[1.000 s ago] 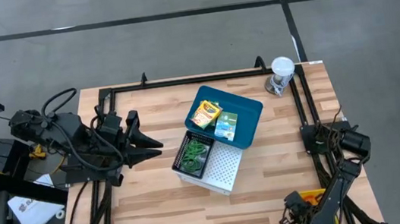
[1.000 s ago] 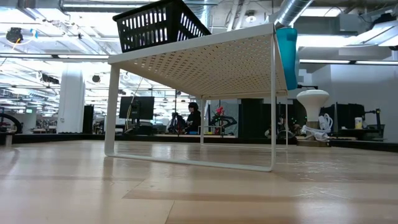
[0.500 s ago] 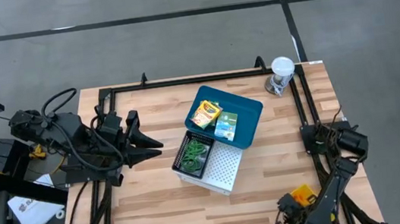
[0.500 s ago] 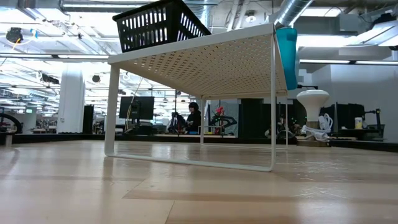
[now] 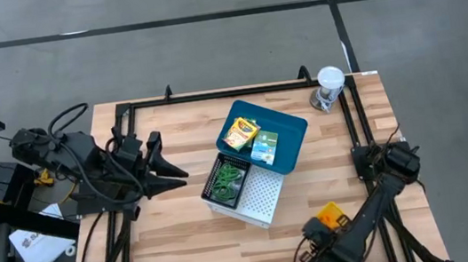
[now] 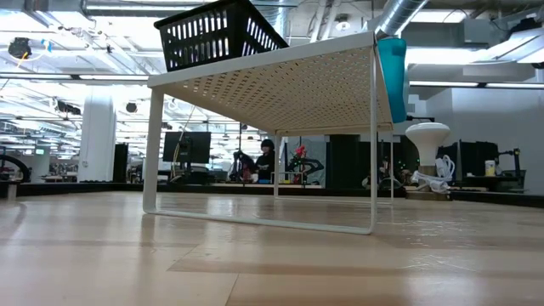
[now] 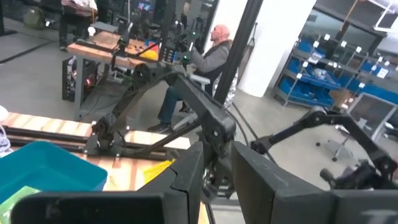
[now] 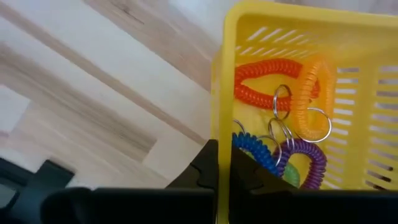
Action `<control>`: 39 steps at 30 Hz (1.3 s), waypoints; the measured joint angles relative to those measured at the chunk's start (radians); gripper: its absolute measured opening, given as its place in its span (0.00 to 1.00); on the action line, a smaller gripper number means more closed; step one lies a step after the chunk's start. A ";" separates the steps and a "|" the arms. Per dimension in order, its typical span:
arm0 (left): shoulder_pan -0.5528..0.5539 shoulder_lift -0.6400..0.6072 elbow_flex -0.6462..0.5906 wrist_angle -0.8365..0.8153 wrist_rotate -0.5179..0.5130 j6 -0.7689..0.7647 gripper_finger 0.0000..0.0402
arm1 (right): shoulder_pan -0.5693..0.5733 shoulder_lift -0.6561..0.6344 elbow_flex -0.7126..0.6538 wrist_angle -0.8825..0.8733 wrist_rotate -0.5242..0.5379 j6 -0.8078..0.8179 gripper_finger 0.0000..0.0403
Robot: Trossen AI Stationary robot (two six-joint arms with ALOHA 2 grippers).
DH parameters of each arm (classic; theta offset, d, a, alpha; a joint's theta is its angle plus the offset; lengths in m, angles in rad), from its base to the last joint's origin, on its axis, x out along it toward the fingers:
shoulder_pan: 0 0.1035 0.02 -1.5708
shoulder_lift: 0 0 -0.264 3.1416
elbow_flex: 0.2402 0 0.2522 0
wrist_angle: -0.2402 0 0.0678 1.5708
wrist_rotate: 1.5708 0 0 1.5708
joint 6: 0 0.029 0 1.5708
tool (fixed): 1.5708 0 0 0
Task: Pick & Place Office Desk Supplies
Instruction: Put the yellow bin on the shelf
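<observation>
My right gripper point(image 8: 224, 163) is near the table's near edge, shut on a small yellow basket point(image 5: 330, 218). The basket holds coiled loops in orange point(image 8: 267, 84), blue point(image 8: 258, 152) and purple point(image 8: 311, 163). A yellow-orange crayon box point(image 5: 240, 133) and a green card box point(image 5: 265, 148) lie in a blue tray point(image 5: 292, 128). The tray rests on a white perforated stand point(image 5: 265, 199). Beside the tray, a black basket point(image 5: 226, 178) holds green loops. My left gripper point(image 5: 171, 167) waits at the table's left, open by a narrow gap and pointing at the stand. My right gripper pinches the yellow basket's side wall at its rim point(image 8: 221, 118), coming from above and pointing down. One finger point(image 8: 205, 163) is outside the basket and the other point(image 8: 249, 182) is inside. The basket sits level in the hold. Whether its bottom is off the table cannot be told.
A clear cup with a white lid point(image 5: 329, 88) stands at the far right corner. A black frame point(image 5: 238, 93) runs along the table's edges. In the low view the white stand point(image 6: 272, 85) is on thin legs with open space beneath. A person point(image 7: 214, 50) sits beyond the table.
My right arm has swung along the near edge from the near right corner toward the table's left. It has carried the yellow basket with it, and the basket is now nearer the white stand.
</observation>
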 joint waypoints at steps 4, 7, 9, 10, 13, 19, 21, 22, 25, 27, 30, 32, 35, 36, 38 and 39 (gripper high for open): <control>-0.013 -0.008 0.000 -0.051 0.009 0.000 0.19 | -0.008 0.000 0.076 -0.058 0.017 -0.065 0.00; -0.022 -0.008 0.000 -0.097 0.009 0.000 0.19 | -0.009 0.000 0.138 -0.089 0.018 -0.111 0.00; -0.031 -0.008 0.000 -0.134 0.009 0.000 0.19 | -0.009 0.000 0.181 -0.111 0.020 -0.129 0.00; -0.038 -0.008 0.000 -0.155 0.009 0.000 0.19 | -0.009 0.000 0.202 -0.128 0.021 -0.133 0.00; -0.053 -0.005 0.000 -0.204 0.009 -0.001 0.19 | -0.010 0.000 0.271 -0.170 0.021 -0.168 0.00; -0.092 -0.004 0.000 -0.275 0.008 -0.006 0.19 | -0.015 0.000 0.403 -0.191 0.026 -0.314 0.00; -0.105 -0.004 0.000 -0.292 0.008 -0.009 0.19 | -0.017 0.000 0.436 -0.192 0.029 -0.377 0.00; -0.112 -0.004 0.000 -0.297 0.008 -0.012 0.19 | -0.018 0.000 0.451 -0.191 0.029 -0.411 0.00; -0.132 -0.004 0.000 -0.314 0.008 -0.027 0.19 | -0.019 0.000 0.492 -0.185 0.029 -0.546 0.00; -0.143 -0.004 0.000 -0.323 0.008 -0.039 0.19 | -0.024 0.000 0.513 -0.183 0.028 -0.625 0.00; -0.159 -0.004 0.000 -0.335 0.006 -0.068 0.19 | -0.038 0.000 0.535 -0.185 0.014 -0.728 0.00; -0.169 -0.004 0.000 -0.335 0.003 -0.089 0.19 | -0.047 0.000 0.551 -0.181 0.013 -0.815 0.00; -0.185 0.001 0.000 -0.336 -0.011 -0.121 0.19 | -0.063 0.000 0.562 -0.166 0.009 -0.968 0.00; -0.193 0.004 0.000 -0.338 -0.023 -0.132 0.19 | -0.068 0.000 0.567 -0.157 0.005 -1.021 0.00; -0.211 0.007 -0.007 -0.333 -0.048 -0.156 0.19 | -0.078 0.000 0.573 -0.155 -0.012 -1.119 0.00; -0.219 0.007 -0.017 -0.333 -0.065 -0.172 0.19 | -0.084 0.000 0.573 -0.155 -0.020 -1.160 0.00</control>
